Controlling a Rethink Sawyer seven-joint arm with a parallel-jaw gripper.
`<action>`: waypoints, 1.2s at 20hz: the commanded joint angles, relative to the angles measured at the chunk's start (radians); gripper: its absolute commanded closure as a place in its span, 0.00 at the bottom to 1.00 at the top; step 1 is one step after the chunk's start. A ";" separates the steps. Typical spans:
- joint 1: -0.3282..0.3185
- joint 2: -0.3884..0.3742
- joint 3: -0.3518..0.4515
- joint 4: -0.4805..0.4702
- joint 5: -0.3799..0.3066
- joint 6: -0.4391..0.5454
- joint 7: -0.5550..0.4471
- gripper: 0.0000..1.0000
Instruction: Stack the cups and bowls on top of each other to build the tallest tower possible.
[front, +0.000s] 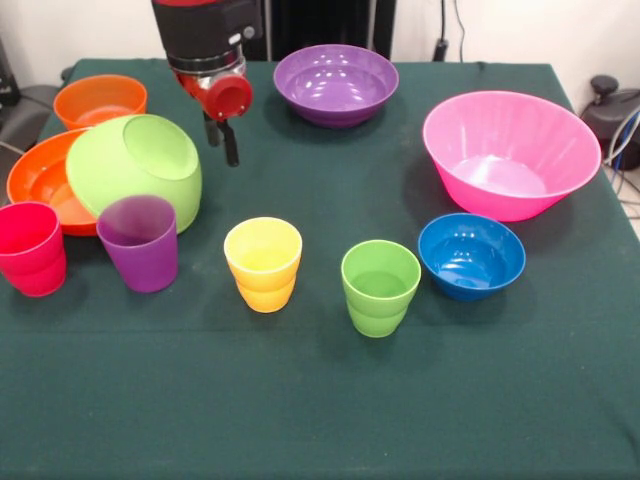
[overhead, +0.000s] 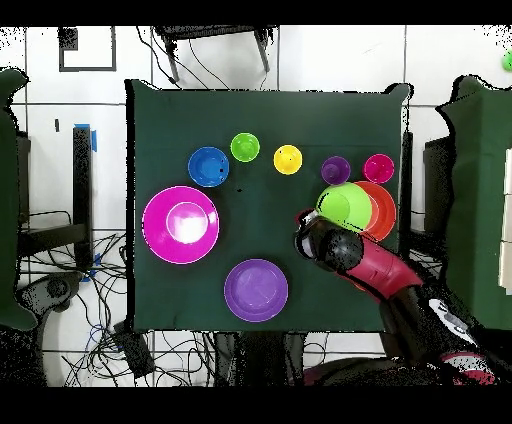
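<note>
My gripper (front: 222, 140) hangs open and empty just right of the lime green bowl (front: 135, 170), which lies tipped on its side in the large orange bowl (front: 35, 180). The small orange bowl (front: 100, 100) sits behind them. The purple bowl (front: 336, 84), pink bowl (front: 510, 155) and blue bowl (front: 471, 255) stand upright and apart. The cups stand in a row near the front: red (front: 30, 248), purple (front: 140, 242), yellow (front: 264, 264), green (front: 380, 287). No tower is in view. From overhead the gripper (overhead: 305, 235) is beside the lime bowl (overhead: 347, 207).
A dark green cloth (front: 320, 400) covers the table. The pink bowl reaches close to the table's right edge, and the red cup and large orange bowl sit at its left edge. In the overhead view, cables lie on the floor around the table.
</note>
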 joint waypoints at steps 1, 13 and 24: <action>0.008 0.096 0.051 -0.070 0.005 -0.074 0.082 0.00; -0.010 0.126 0.061 -0.104 -0.009 -0.083 0.053 0.00; -0.004 0.117 0.048 -0.129 -0.012 -0.065 0.043 0.00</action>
